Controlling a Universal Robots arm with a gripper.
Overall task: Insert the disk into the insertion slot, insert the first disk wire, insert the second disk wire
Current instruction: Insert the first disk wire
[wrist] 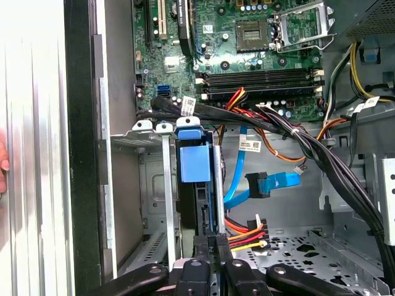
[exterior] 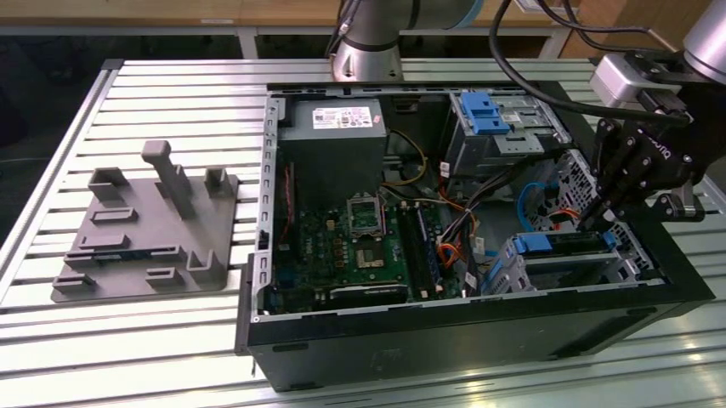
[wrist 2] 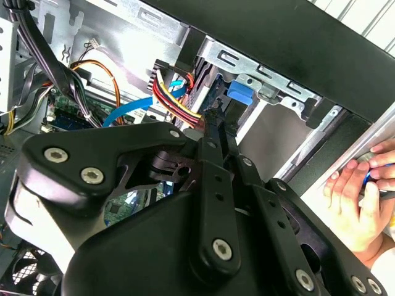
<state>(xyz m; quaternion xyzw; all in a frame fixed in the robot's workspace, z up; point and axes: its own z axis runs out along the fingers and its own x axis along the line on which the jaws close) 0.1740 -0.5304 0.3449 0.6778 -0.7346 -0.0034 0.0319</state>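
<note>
Now the robot's black jaws are nearly closed at the end of the flat silver disk [wrist: 194, 163] with the bright blue plastic frame. The disk stands on its edge inside the boxy grey metal slot [exterior: 579, 265], in the open black computer case [exterior: 454, 340]. Close by, the thin light-blue flat cable [wrist: 237, 179] lies loose, and the orange, red and black wire bunch [wrist: 244, 233] runs to the jaws.
</note>
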